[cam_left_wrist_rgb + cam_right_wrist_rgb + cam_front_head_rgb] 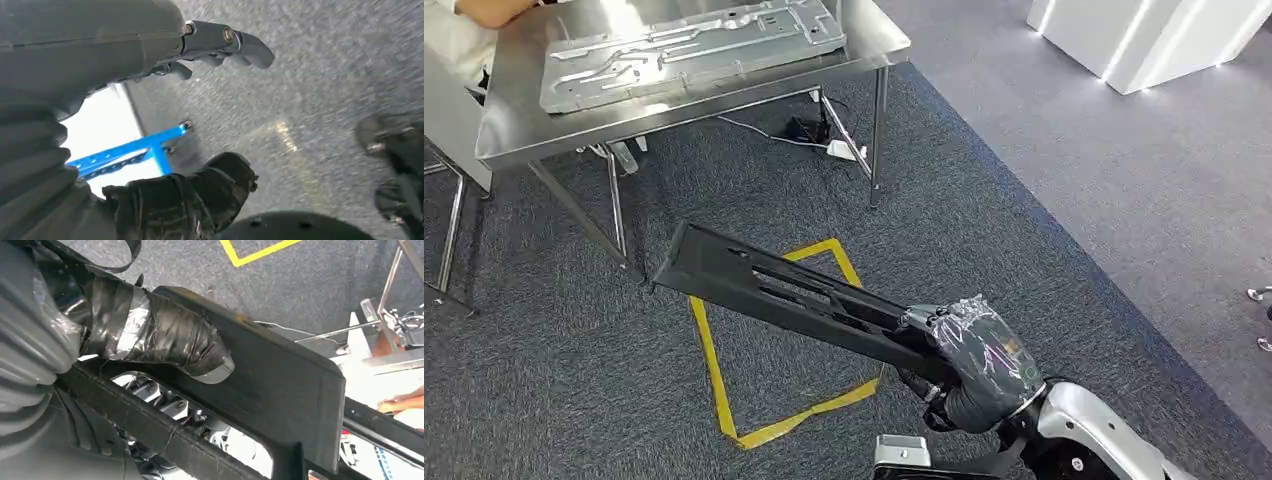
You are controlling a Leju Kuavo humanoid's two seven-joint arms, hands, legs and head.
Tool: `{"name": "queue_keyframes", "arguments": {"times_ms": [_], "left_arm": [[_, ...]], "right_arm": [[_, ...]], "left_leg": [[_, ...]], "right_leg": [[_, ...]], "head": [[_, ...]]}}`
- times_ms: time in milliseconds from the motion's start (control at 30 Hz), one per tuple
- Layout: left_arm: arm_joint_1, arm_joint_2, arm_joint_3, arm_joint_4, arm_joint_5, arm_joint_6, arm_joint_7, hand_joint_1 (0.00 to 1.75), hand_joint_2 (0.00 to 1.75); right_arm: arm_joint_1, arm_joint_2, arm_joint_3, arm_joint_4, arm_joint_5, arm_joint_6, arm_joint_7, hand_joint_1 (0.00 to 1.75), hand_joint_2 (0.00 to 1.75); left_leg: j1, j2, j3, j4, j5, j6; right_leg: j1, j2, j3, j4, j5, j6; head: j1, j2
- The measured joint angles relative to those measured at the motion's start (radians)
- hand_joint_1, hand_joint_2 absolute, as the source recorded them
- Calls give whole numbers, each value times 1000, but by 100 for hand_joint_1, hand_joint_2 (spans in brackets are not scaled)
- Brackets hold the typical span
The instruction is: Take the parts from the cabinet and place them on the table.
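My right hand (979, 365) grips one end of a long black slotted part (764, 283), which juts out over the carpet toward the steel table (864, 55). In the right wrist view the taped thumb (170, 340) presses on the black part (280, 390). A large silver stamped panel (684, 50) lies flat on the table top. My left hand (150, 55) hangs above the grey carpet with its fingers (240, 42) spread and nothing in it.
A yellow tape square (774, 340) marks the carpet below the part. A person's arm (489, 12) rests at the table's far left corner. A power strip and cables (819, 135) lie under the table. A white block (1144, 35) stands at the far right.
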Motion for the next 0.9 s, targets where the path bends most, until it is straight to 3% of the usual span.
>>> {"name": "queue_keyframes", "arguments": {"times_ms": [33,67,100,200,233,333,400,433,500,533,567,600,633,700,733,867,900], "left_arm": [[0,-1,0,0,0,0,0,0,175],[1,-3,0,0,0,-1,0,0,175],[3,-3,0,0,0,-1,0,0,175],[4,-5,0,0,0,-4,-3,0,175],[3,-5,0,0,0,-4,-3,0,175],[0,-6,0,0,0,-4,-7,0,175],[2,-6,0,0,0,-4,-10,0,175],[2,-6,0,0,0,-4,-10,0,175],[1,-6,0,0,0,-4,-11,0,175],[1,-6,0,0,0,-3,-11,0,175],[1,-7,0,0,0,-4,-11,0,175],[1,-7,0,0,0,-4,-11,0,175],[2,-6,0,0,0,-4,-12,0,175],[2,-7,0,0,0,-4,-12,0,175],[2,-7,0,0,1,-5,-13,0,175],[1,-7,0,0,8,-8,-14,0,175],[2,-7,0,0,8,-10,-14,0,175]], "right_arm": [[-1,0,0,0,1,2,1,175,175],[-1,0,0,0,1,3,2,175,175],[-2,0,0,0,1,4,2,175,175],[-10,-3,0,-2,3,7,6,175,175],[-14,-3,0,-2,3,10,7,175,175],[-18,-4,0,-2,3,17,8,175,175],[-20,-6,0,-3,3,21,10,175,175],[-22,-7,0,-4,3,22,10,175,175],[-25,-11,0,-6,5,24,11,175,175],[-25,-12,0,-6,5,26,14,175,175],[-25,-12,0,-6,5,26,14,175,175],[-25,-13,0,-6,5,27,15,175,175],[-26,-14,0,-7,8,34,18,175,175],[-28,-16,0,-7,16,43,25,175,175],[-31,-18,0,-7,20,47,27,175,175],[-35,-22,0,-15,23,58,31,175,175],[-37,-22,0,-16,23,58,31,175,175]], "left_leg": [[3,1,-35,64,-18,-3],[4,2,-50,86,-13,-4],[5,3,-41,59,14,-4],[5,5,74,-175,133,5],[-2,6,88,-204,111,8],[-14,3,90,-209,112,26],[-4,4,109,-236,123,44],[-7,3,116,-241,122,50],[-9,5,118,-240,119,61],[-11,5,119,-240,116,64],[-13,4,120,-239,113,66],[-13,3,122,-237,110,66],[-13,1,128,-234,104,64],[-12,-3,136,-224,91,57],[-15,-4,133,-217,84,51],[-16,-6,134,-218,76,31],[-13,-5,130,-210,69,24]], "right_leg": [[1,0,0,0,-1,-1],[2,0,0,0,-2,-1],[1,0,3,0,-4,-1],[0,1,16,0,-11,7],[4,0,15,-1,-14,13],[-2,0,18,-11,-14,32],[-5,1,19,-3,-20,41],[-3,2,7,29,-38,39],[3,3,-75,184,-111,38],[3,3,-117,256,-133,39],[3,3,-143,290,-134,39],[3,3,-146,279,-110,39],[2,3,-121,216,-62,39],[1,2,-44,49,26,38],[3,4,-29,20,8,36],[9,7,-23,8,7,13],[2,5,-15,1,10,6]], "head": [[0,0],[0,0],[0,0],[0,0],[0,0],[1,0],[2,0],[2,0],[4,0],[3,0],[3,0],[3,0],[3,0],[4,0],[3,0],[3,0],[3,0]]}}
